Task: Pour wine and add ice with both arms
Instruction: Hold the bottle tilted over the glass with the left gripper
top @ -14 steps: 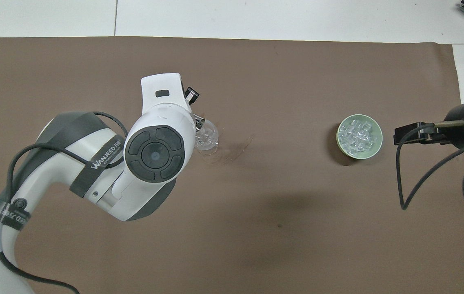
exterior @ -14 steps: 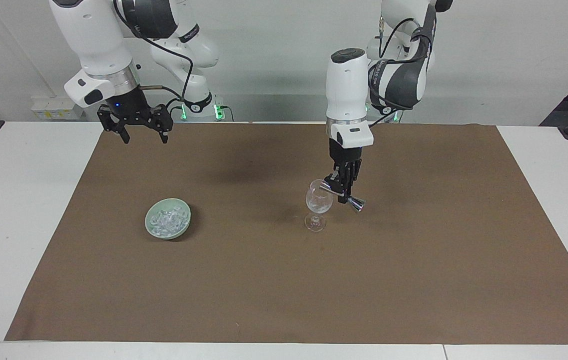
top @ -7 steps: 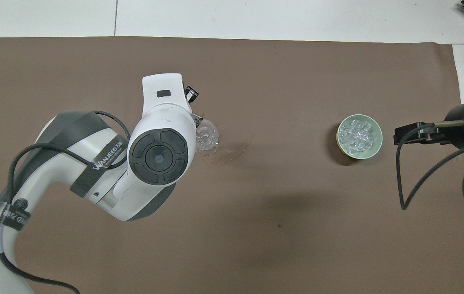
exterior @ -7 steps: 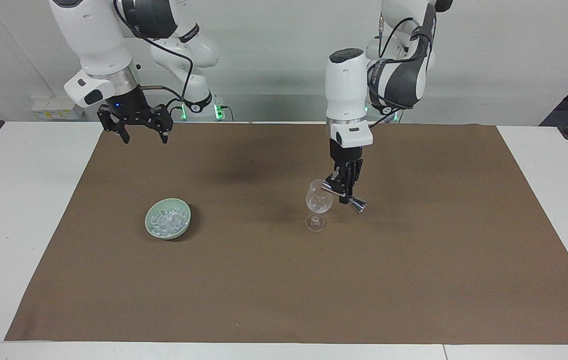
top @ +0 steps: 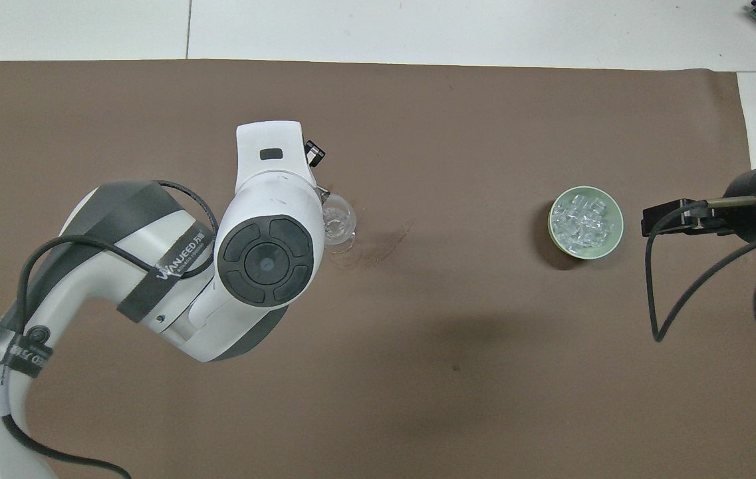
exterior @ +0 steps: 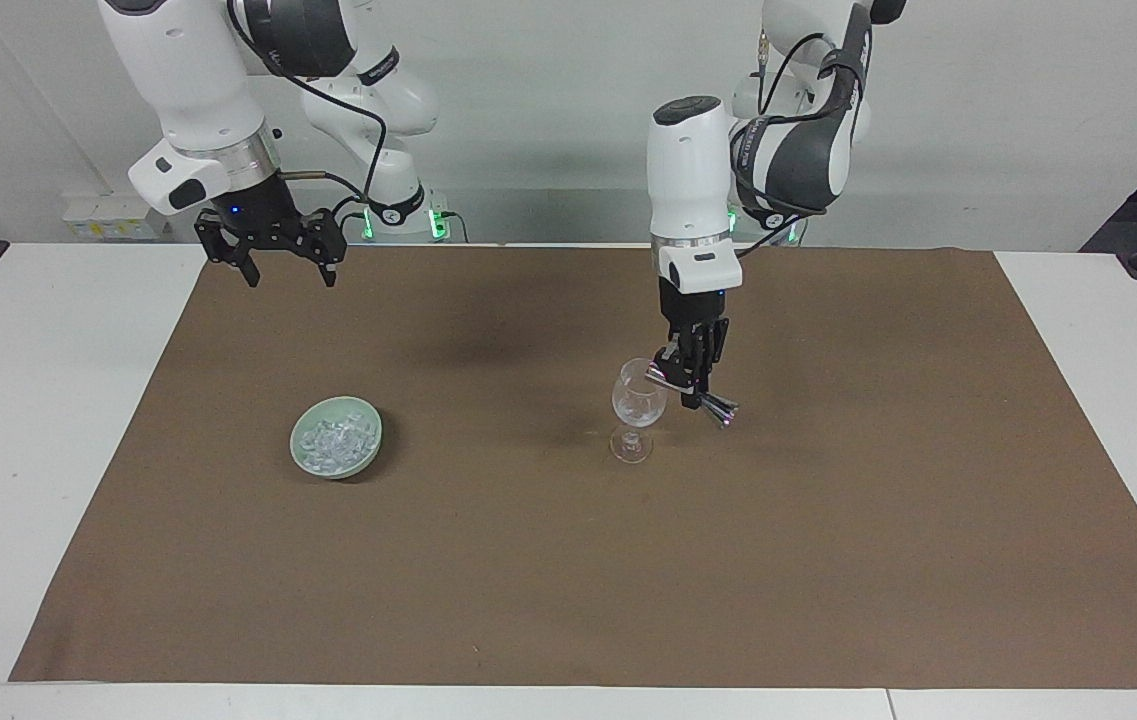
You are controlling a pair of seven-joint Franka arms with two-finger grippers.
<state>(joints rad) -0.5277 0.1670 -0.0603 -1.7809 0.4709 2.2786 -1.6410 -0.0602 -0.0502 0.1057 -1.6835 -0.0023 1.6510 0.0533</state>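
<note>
Facing view: the left gripper point(exterior: 692, 385), jaws pinching a metal jigger point(exterior: 690, 390), tilts it over the wine glass point(exterior: 637, 408). The right gripper point(exterior: 285, 262) waits, jaws spread, above the surface point(exterior: 568, 560); ice point(exterior: 334, 441) fills the green bowl point(exterior: 361, 460).

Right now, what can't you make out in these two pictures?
- Overhead view: the left arm's wrist covers the left pincer and the jigger it holds; only the jigger's tip shows.
- Both views: whether liquid is in the glass; it is clear and small.
- Overhead view: the right pincer is partly hidden by its own cable; it waits beside the ice bowl.
</note>
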